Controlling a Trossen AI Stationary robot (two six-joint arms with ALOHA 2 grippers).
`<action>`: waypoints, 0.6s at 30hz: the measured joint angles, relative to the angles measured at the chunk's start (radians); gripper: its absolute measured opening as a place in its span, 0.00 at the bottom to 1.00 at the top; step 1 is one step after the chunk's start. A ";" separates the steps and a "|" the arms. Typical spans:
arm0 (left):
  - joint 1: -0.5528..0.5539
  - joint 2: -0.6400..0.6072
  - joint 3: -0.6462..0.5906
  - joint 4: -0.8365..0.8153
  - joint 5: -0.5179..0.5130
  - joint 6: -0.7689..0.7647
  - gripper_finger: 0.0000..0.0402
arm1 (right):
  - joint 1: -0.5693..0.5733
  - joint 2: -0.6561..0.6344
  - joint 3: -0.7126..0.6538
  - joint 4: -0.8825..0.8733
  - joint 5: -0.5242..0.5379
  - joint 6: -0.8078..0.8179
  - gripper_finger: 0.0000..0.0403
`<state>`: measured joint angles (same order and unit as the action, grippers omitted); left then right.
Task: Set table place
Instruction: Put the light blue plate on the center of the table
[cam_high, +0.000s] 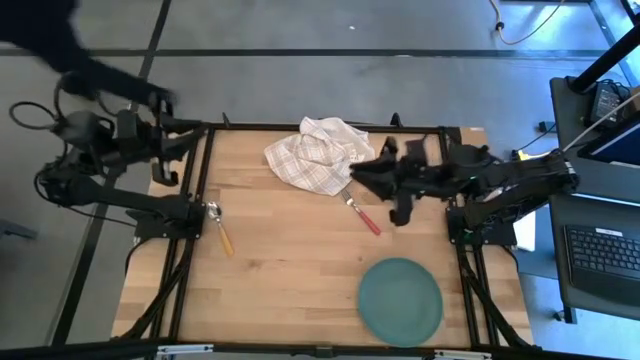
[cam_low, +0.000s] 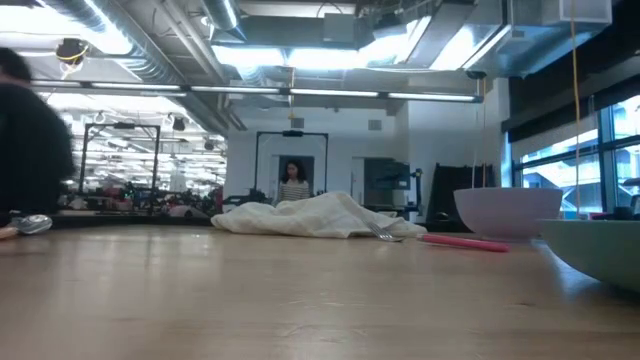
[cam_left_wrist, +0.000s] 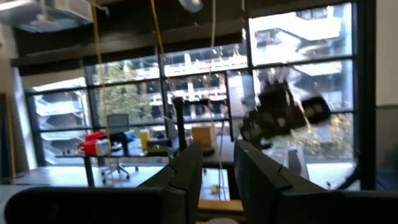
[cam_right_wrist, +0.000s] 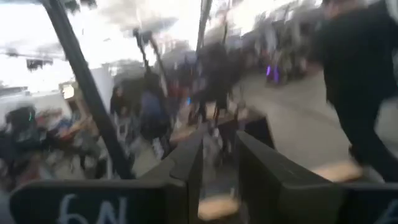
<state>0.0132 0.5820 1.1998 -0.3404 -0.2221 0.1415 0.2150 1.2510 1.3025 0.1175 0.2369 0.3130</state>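
At two o'clock on the light wooden desk (cam_high: 290, 270), the right pincer (cam_high: 365, 172) is seen narrowly parted, high above the red-handled metal fork (cam_high: 364, 216); nothing is held.

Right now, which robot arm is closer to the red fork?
The right one. Its end effector hangs high above the red-handled fork and the checked cloth. The left end effector waits at the table's far left edge.
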 joint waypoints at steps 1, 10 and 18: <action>0.000 -0.005 0.003 0.003 -0.001 0.000 0.21 | 0.000 0.012 0.000 -0.022 -0.004 0.024 0.24; 0.000 -0.010 0.014 -0.004 -0.002 -0.028 0.21 | 0.004 0.095 0.000 -0.531 -0.083 0.408 0.24; 0.000 -0.009 0.014 -0.008 -0.002 -0.060 0.21 | 0.020 0.179 0.000 -1.120 -0.244 0.796 0.24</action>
<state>0.0132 0.5728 1.2137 -0.3481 -0.2237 0.0816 0.2353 1.4296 1.3025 -1.0028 -0.0067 1.1088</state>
